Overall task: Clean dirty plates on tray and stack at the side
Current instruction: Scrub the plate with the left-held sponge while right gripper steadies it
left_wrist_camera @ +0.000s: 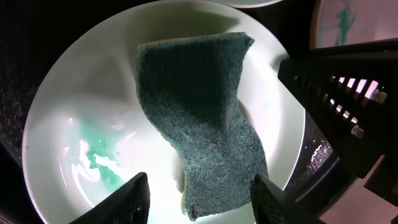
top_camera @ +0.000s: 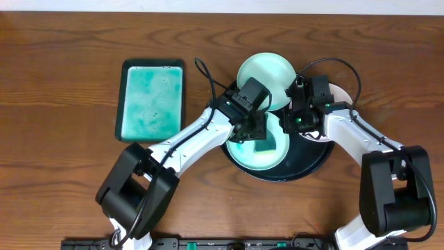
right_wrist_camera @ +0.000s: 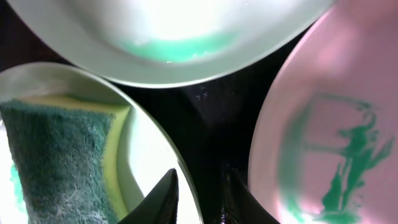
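Note:
On the black tray (top_camera: 313, 161) the front mint-green plate (top_camera: 251, 158) carries a green sponge (top_camera: 264, 146). My left gripper (left_wrist_camera: 200, 194) hangs open over this plate (left_wrist_camera: 87, 93); the sponge's (left_wrist_camera: 199, 93) near end lies loose between the fingers, beside a teal smear (left_wrist_camera: 96, 155). My right gripper (right_wrist_camera: 202, 193) straddles that plate's right rim (right_wrist_camera: 180, 155), one finger inside and one outside, closing on it. The second mint plate (top_camera: 266, 73) sits behind, with teal in it (right_wrist_camera: 180, 46). The white plate (right_wrist_camera: 323, 124), smeared teal, lies to the right, mostly hidden overhead (top_camera: 340, 90).
A rectangular dark-rimmed tray (top_camera: 152, 98) with a teal-green inside stands to the left on the wood tabletop (top_camera: 62, 173). Both arms cross over the black tray, their wrists close together. The right gripper's black body (left_wrist_camera: 348, 106) fills the right of the left wrist view.

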